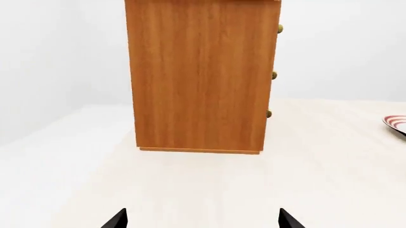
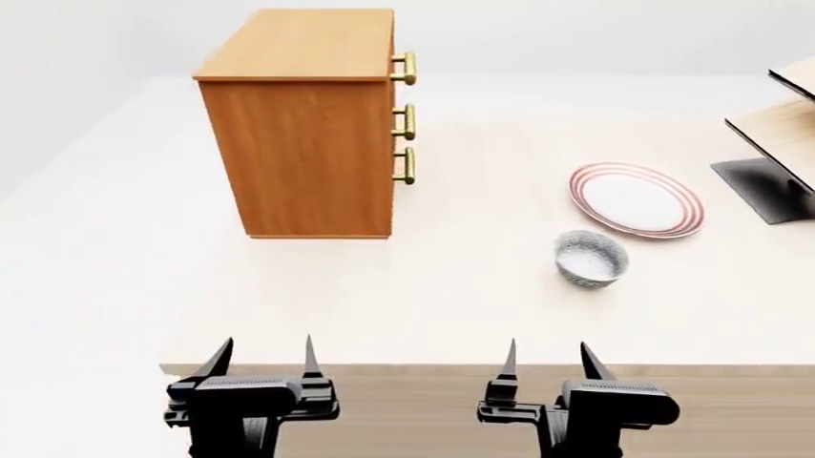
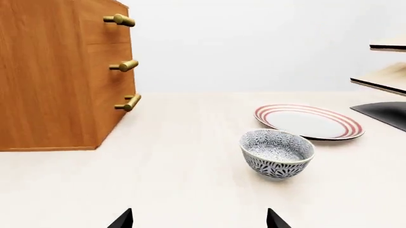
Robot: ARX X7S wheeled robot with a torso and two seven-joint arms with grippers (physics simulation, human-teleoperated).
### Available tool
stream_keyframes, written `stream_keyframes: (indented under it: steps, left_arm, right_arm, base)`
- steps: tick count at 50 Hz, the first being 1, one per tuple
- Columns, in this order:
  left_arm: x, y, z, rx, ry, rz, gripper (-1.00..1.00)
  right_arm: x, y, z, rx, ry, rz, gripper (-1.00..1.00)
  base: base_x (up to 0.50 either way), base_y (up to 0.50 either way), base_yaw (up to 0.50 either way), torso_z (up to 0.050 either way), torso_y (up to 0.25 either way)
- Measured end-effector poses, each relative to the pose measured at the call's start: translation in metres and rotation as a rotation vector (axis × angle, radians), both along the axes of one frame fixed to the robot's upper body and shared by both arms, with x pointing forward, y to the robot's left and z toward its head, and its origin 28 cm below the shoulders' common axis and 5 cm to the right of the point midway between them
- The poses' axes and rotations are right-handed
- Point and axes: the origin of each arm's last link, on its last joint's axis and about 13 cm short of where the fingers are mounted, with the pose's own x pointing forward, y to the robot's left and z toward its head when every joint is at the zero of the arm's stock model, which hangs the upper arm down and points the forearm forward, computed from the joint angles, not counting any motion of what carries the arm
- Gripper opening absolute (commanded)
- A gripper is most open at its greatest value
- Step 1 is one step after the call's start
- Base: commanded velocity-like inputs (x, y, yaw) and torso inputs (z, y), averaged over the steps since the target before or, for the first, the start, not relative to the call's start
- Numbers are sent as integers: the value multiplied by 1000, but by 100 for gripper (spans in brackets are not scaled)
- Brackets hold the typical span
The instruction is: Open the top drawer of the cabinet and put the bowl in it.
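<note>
The orange-brown cabinet (image 2: 305,124) stands at the table's back left, its three brass-handled drawers facing right and all closed. The top drawer (image 2: 403,68) shows by its handle, also in the right wrist view (image 3: 119,20). The blue-grey speckled bowl (image 2: 591,258) sits upright on the table right of the cabinet and also shows in the right wrist view (image 3: 277,153). My left gripper (image 2: 263,363) is open and empty at the table's front edge, facing the cabinet's side (image 1: 201,76). My right gripper (image 2: 551,364) is open and empty at the front edge, short of the bowl.
A flat white plate with red rings (image 2: 636,199) lies behind the bowl. A pale tilted-board rack (image 2: 783,124) on a dark base stands at the far right. The pale table (image 2: 421,305) ends at a front edge just before the grippers.
</note>
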Motion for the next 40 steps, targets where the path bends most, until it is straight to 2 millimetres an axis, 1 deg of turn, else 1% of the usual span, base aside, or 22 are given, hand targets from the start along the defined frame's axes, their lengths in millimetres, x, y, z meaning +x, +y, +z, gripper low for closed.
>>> stream_keyframes:
  steps: [6, 15, 18, 21, 26, 30, 33, 36, 40]
  left_arm:
    - [0, 0, 0, -2, -1, 1, 100]
    - [2, 2, 3, -4, -8, 12, 100]
    - [9, 8, 9, -7, -27, 44, 100]
    - [26, 22, 20, -2, -63, 123, 100]
    - [70, 61, 47, 40, -137, 327, 100]
    - [109, 98, 67, 90, -184, 521, 100]
    - [135, 125, 81, 116, -197, 658, 100]
    - [151, 145, 94, 132, -188, 774, 100]
    - [163, 165, 111, 151, -158, 903, 100]
  right_arm:
    - [0, 0, 0, 1, -1, 0, 100]
    - [0, 0, 0, 25, -5, 2, 100]
    - [0, -1, 3, 33, -14, -1, 100]
    - [-1, -4, 10, 40, -38, -2, 100]
    - [1, -13, 37, 16, -119, -11, 100]
    - [8, -24, 68, -15, -198, -24, 100]
    - [19, -33, 95, -37, -240, -22, 100]
    - [33, -43, 121, -48, -264, -19, 100]
    - [56, -60, 155, -39, -268, -19, 100]
  base:
    - [0, 450, 0, 0, 0]
    - [0, 0, 0, 0, 0]
    - [0, 0, 0, 0, 0]
    - [0, 0, 0, 0, 0]
    - [0, 0, 0, 0, 0]
    - [0, 0, 0, 0, 0]
    - [0, 0, 0, 0, 0]
    - [0, 0, 0, 0, 0]
    - [0, 0, 0, 0, 0]
